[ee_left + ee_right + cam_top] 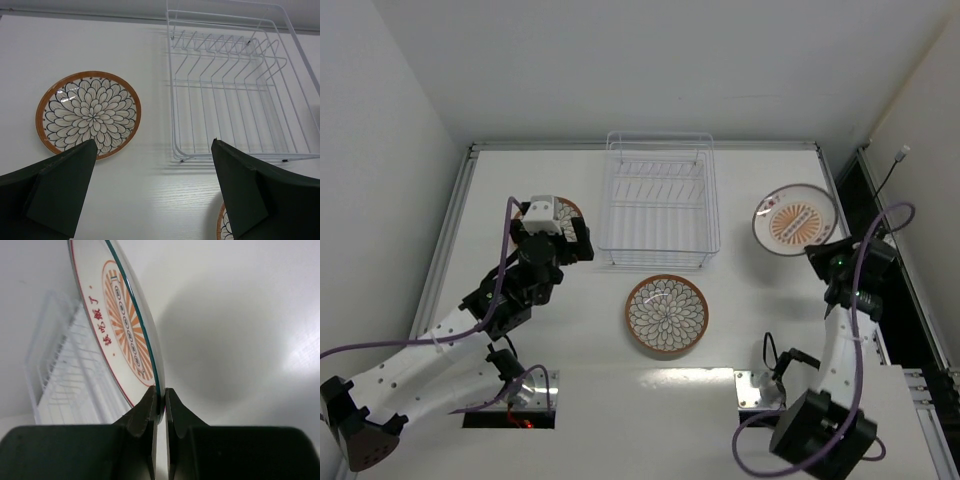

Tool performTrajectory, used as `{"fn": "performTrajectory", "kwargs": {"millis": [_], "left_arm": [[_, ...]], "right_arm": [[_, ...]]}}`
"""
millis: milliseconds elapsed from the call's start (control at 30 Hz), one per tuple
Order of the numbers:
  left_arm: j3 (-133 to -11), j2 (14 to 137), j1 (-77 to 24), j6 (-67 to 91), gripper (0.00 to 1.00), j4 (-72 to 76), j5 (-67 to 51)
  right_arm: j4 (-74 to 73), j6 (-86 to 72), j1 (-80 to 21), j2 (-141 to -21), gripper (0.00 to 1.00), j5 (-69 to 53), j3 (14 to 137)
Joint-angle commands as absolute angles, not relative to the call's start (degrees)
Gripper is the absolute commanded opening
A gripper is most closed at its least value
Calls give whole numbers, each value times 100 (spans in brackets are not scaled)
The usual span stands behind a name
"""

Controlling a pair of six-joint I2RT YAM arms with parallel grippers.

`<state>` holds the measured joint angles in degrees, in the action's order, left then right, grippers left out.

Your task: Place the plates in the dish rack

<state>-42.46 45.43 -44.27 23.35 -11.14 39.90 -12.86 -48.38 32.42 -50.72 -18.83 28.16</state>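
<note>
The right gripper [160, 392] is pinching the near rim of the radial-patterned plate [120, 315], holding it tilted above the table [770, 330], right of the dish rack [655, 266]. The left gripper [154, 150] is hovering with jaws spread wide, left of the rack, over the left petal plate [88, 114]. The centre petal plate [666, 315] is lying flat just near of the rack

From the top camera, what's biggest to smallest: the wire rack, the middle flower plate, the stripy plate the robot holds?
1. Wire rack, clearly largest.
2. Flower plate and stripy plate look about equal; the stripy one is held tilted in the right gripper, so no ranking.
</note>
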Motion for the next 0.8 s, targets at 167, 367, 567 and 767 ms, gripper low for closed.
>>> {"fn": "performTrajectory", "kwargs": {"millis": [167,367,567,767], "left_arm": [[-4351,4438,-4386,2329,99,-1028,3999],[-4351,4438,-4386,2329,99,-1028,4052],[-4351,4438,-4386,2329,99,-1028,4104],[-4351,4491,-4386,2329,99,-1028,4157]], "right_arm": [[-1652,-4702,2173,-4859,0,-433,4550],[-1600,-4202,108,-6124,0,1518,5851],[-2100,-3815,-1018,-7539,0,2917,7230],[-2329,-3753,-1283,-8761,0,3585,8041]]}}
